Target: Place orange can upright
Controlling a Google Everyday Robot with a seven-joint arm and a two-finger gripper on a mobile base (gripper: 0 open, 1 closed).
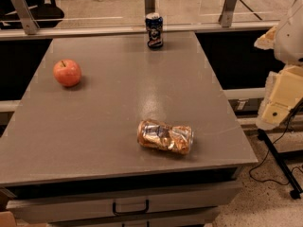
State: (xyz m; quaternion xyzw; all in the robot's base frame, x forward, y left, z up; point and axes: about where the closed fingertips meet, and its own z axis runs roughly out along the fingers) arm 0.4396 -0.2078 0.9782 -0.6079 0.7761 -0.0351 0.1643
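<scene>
A: How will the orange can [165,136] handle?
B: Light, thin and slippery, it is judged. It is laid on its side near the front edge of the tabletop [118,93]; the middle should be gripped.
A: Obstacles?
B: The apple [67,73] and the blue can [154,30] are set well apart from it. The gripper [280,98] is seen beyond the right edge; it is open.
</scene>
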